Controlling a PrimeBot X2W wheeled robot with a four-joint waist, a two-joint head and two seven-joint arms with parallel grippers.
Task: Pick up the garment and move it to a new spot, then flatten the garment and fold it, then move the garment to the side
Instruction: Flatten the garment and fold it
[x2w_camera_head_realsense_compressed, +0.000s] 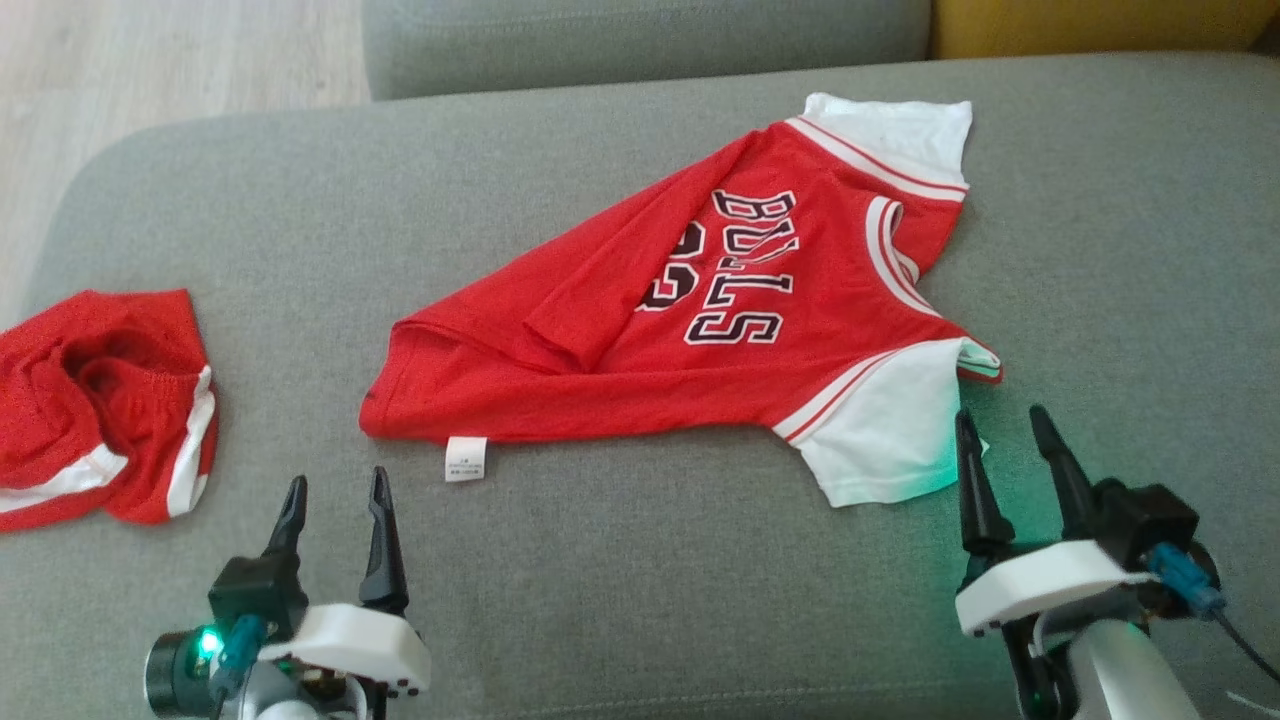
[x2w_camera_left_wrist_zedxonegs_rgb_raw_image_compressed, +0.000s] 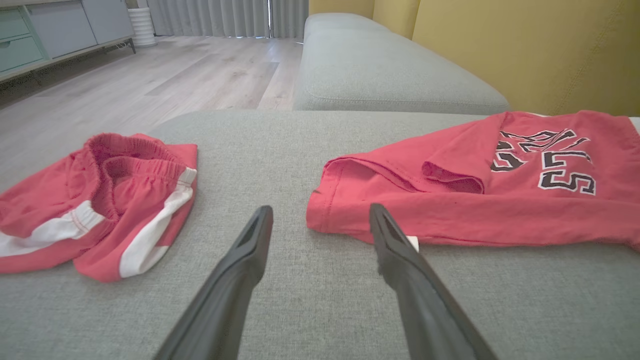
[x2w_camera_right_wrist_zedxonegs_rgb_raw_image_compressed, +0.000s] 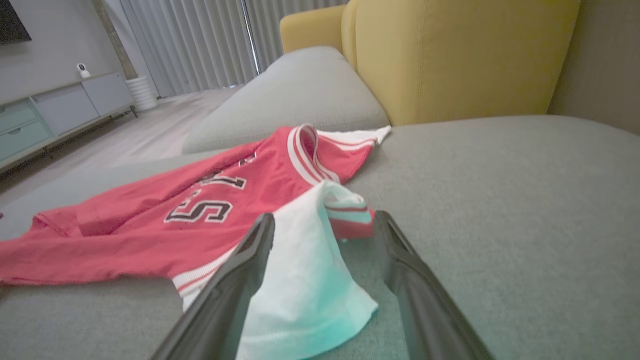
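Nearest the lens, the left claw (x2w_camera_head_realsense_compressed: 338, 478) and the right claw (x2w_camera_head_realsense_compressed: 1000, 415) both stood with fingers spread wide, holding nothing. The garment, a red jersey (x2w_camera_head_realsense_compressed: 600, 380), lay rumpled on the grey cushion (x2w_camera_head_realsense_compressed: 640, 600), its front partly folded over itself. The right claw sat at the jersey's near white sleeve (x2w_camera_head_realsense_compressed: 880, 450), with the sleeve's edge between its fingers. The left claw sat just short of the jersey's hem corner (x2w_camera_head_realsense_compressed: 385, 410) and small white label (x2w_camera_head_realsense_compressed: 466, 458). Red shorts (x2w_camera_head_realsense_compressed: 100, 410) lay well apart from the jersey, beyond its hem end. The step in hand looked to be the first pickup. It would likely go best if each claw pinched through every layer at its own end, then both rose together, keeping the cloth taut.
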